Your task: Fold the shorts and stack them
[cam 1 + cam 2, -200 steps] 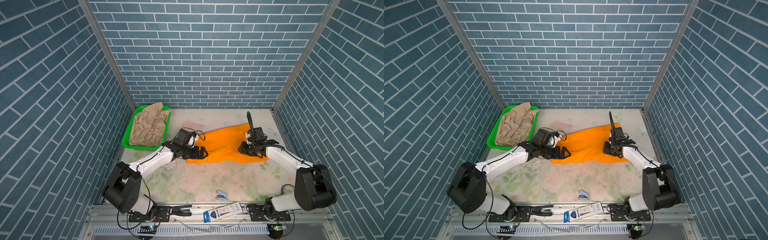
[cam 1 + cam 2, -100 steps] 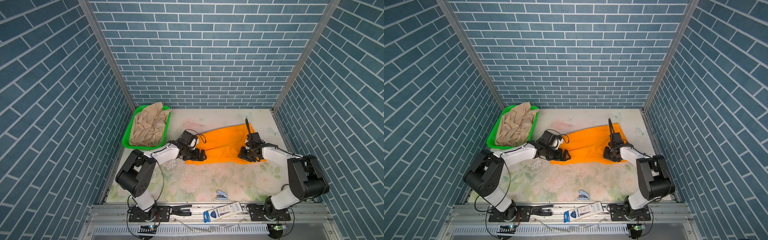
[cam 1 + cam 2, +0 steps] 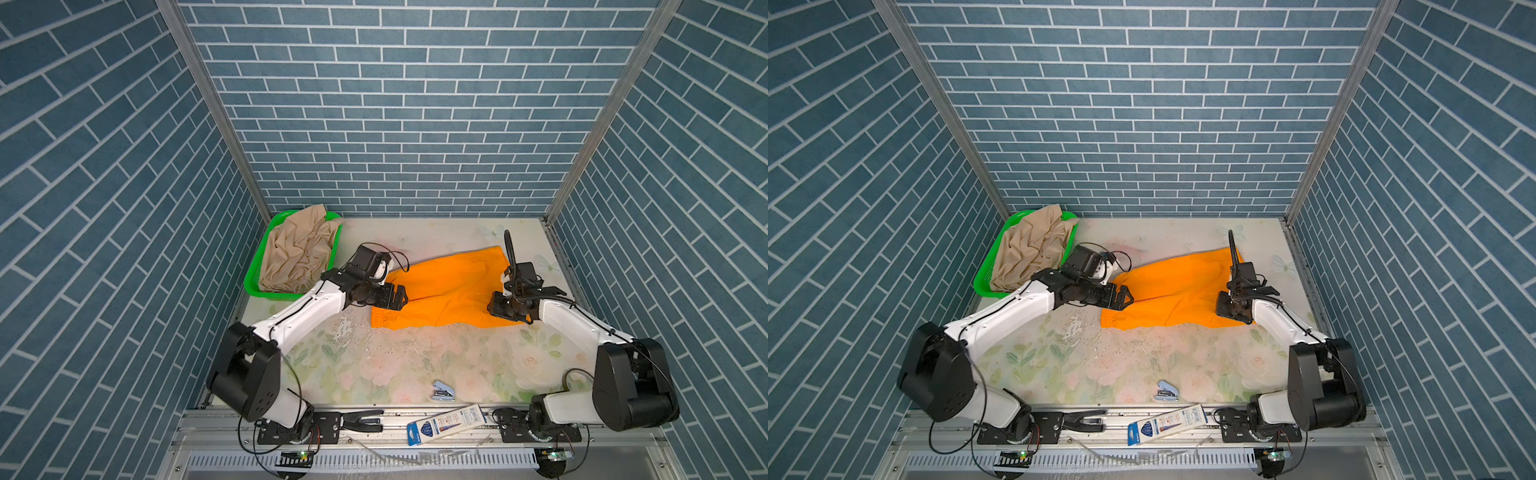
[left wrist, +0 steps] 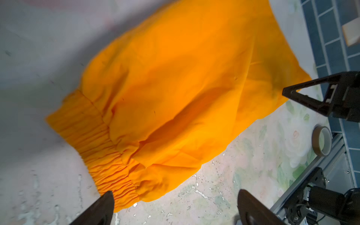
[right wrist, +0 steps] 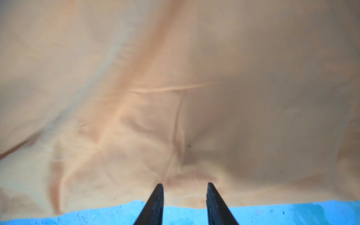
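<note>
Left wrist view shows the left gripper (image 4: pixel 175 191) spread wide by the gathered end of the orange shorts (image 4: pixel 185 93), holding nothing. In both top views these shorts lie flat on the desk (image 3: pixel 415 361), far middle, with the right gripper (image 3: pixel 500 307) at their right end, jaws a little apart, pinching nothing I can see. The beige shorts (image 3: pixel 297 253) sit crumpled in the green basket (image 3: pixel 253 286), far left, so most folding and all stacking look left.

Two pairs of shorts showing, orange shorts (image 3: pixel 449 286) at centre, beige shorts (image 3: pixel 297 253) lying in one green basket (image 3: pixel 272 296) at left, one stapler (image 3: pixel 443 390), one box (image 3: pixel 446 419), one tape roll (image 4: pixel 321 141), two arms (image 3: pixel 303 316) (image 3: pixel 569 328) leaning in.
</note>
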